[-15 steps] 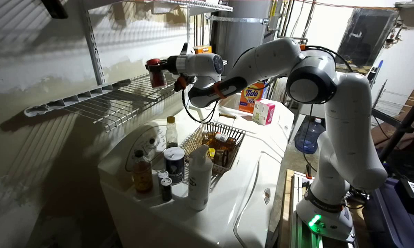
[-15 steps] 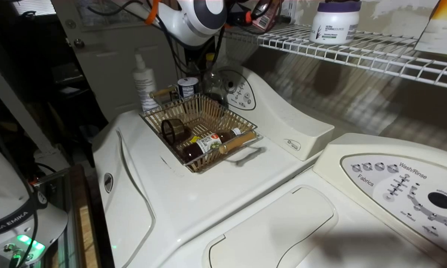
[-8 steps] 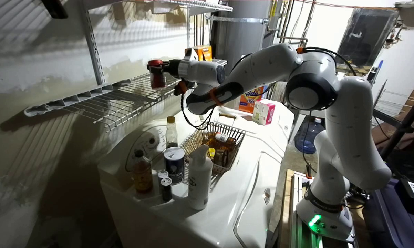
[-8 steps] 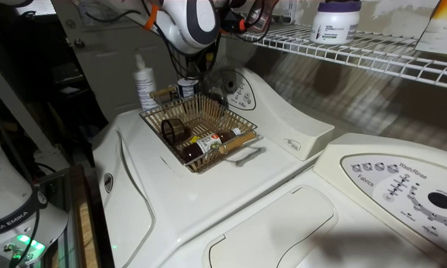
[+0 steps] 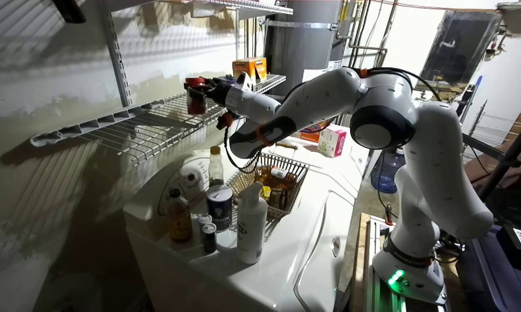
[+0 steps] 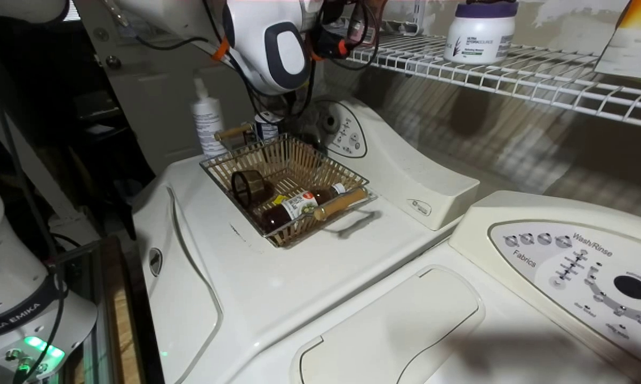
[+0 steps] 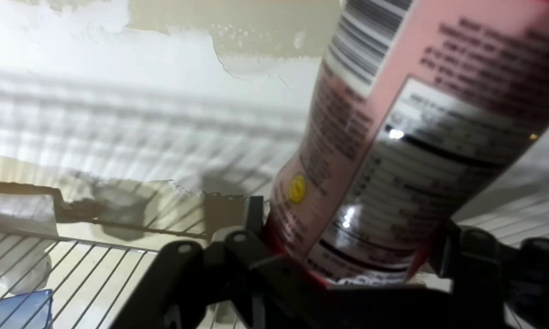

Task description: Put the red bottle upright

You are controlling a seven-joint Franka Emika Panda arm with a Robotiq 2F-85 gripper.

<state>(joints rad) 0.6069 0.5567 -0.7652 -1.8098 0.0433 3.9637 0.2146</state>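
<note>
My gripper (image 5: 206, 90) is shut on the red bottle (image 5: 197, 102), gripping it from the side near one end. In an exterior view the bottle stands close to vertical, red end up, and appears in front of or over the wire shelf; a gap beneath it cannot be judged. In an exterior view the bottle (image 6: 366, 26) is cut by the top edge and partly behind cables. In the wrist view the bottle (image 7: 393, 151) looks tilted and large, with its pale label facing the camera. The gripper's fingers (image 7: 352, 233) press on both its sides there.
The wire shelf (image 5: 156, 125) runs along the wall. A white jar with a purple lid (image 6: 480, 34) and an orange box (image 5: 249, 68) stand on it. Below, a basket (image 6: 326, 160) with bottles, a white spray bottle (image 5: 251, 229) and several containers stand on the white machine.
The arm has moved and its wrist has swung round, uncovering more of the orange box. The held bottle has shifted a little.
</note>
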